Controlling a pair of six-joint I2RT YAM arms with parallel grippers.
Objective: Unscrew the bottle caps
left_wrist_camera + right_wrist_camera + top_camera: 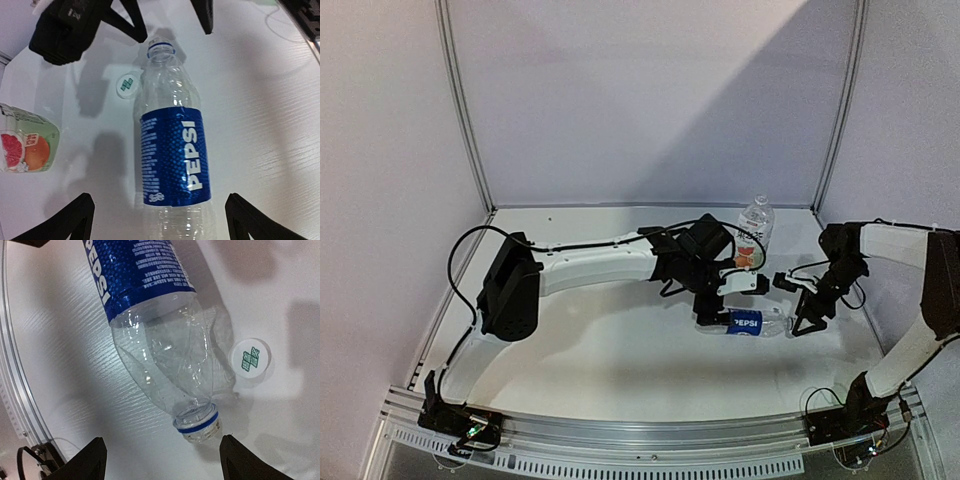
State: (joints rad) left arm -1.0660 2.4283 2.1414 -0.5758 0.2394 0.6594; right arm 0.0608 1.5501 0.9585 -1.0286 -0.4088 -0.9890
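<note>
The slim Pepsi bottle [748, 323] lies on its side on the white table; it also shows in the left wrist view [172, 150] and the right wrist view [150, 315]. Its neck [197, 421] has a blue ring and no cap on it. A white cap [250, 358] with green print lies flat on the table beside the neck, also in the left wrist view [129, 85]. The blue cap is out of view. My left gripper [159, 212] is open, straddling the bottle's lower body. My right gripper [165, 460] is open in front of the neck. The wider bottle [754, 232] stands upright behind.
The wider bottle's green-white-orange label [25, 147] is close behind my left gripper. An aluminium rail [650, 430] runs along the table's near edge. Side walls with metal posts [465, 110] enclose the table. The right arm [910, 250] reaches in from the right.
</note>
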